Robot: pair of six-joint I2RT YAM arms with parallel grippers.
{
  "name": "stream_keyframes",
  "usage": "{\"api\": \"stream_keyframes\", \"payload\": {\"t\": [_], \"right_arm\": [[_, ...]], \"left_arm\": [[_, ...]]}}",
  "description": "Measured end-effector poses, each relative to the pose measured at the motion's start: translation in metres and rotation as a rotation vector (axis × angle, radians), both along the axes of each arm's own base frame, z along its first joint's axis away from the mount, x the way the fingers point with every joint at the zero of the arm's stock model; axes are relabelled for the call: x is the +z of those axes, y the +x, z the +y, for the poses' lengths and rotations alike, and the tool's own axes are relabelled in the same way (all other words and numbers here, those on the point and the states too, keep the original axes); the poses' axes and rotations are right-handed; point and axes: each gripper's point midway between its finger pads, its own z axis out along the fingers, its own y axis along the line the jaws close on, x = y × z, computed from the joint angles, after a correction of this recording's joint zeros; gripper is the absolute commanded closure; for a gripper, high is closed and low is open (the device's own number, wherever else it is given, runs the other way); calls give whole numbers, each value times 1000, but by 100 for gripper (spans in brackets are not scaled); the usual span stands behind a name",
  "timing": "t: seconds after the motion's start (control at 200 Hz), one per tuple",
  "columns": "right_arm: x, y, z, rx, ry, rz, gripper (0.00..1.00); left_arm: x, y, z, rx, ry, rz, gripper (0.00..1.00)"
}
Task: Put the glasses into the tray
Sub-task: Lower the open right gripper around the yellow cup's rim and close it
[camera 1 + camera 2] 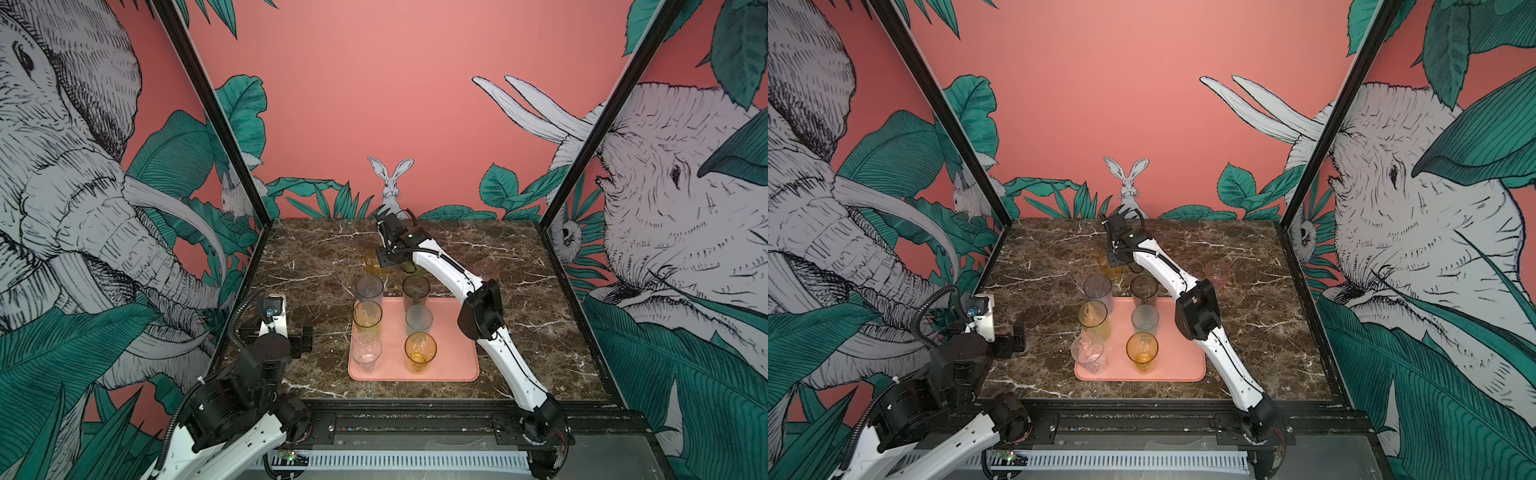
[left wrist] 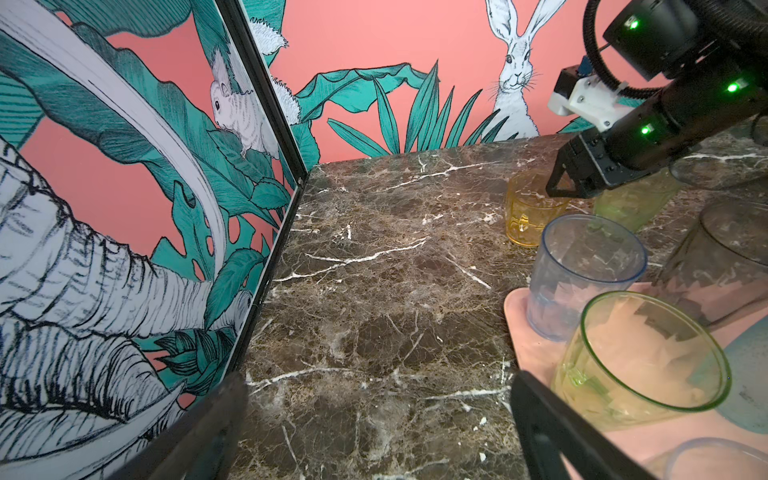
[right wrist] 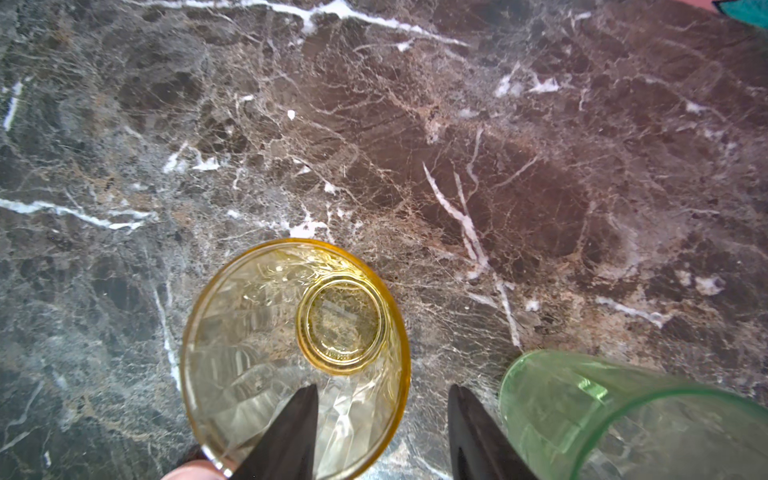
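The salmon-pink tray (image 1: 453, 357) (image 1: 1179, 361) holds several upright glasses: grey (image 1: 369, 289), smoky dark (image 1: 415, 291), yellow-green (image 1: 367, 316), frosted (image 1: 419, 319), clear (image 1: 366, 351) and amber (image 1: 420, 349). Behind the tray a short amber glass (image 1: 372, 262) (image 3: 291, 353) stands on the marble beside a green glass (image 3: 602, 415). My right gripper (image 1: 386, 259) (image 3: 383, 388) hovers over the short amber glass, open, one finger inside its rim and one outside, not pressing the wall. A pink glass (image 1: 486, 270) stands far right. My left gripper (image 1: 301, 338) (image 2: 382, 415) is open and empty, left of the tray.
The right arm (image 1: 478, 307) stretches diagonally over the tray's right side. A black frame post and wall panel (image 2: 266, 232) bound the marble table (image 1: 316, 266) on the left. The tray's right column holds three glasses.
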Motion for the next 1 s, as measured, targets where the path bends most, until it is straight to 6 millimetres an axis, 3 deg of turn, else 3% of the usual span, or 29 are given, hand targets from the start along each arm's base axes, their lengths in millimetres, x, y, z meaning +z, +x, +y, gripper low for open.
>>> {"api": "stream_keyframes", "payload": {"t": [0.455,1.0], "right_arm": [[-9,6,1,-30,19,6,57],[-14,13,6,-53,56,-3,85]], "left_arm": [[0,0,1,3,1,-1,1],[1,0,2,11,4,-4,1]]}}
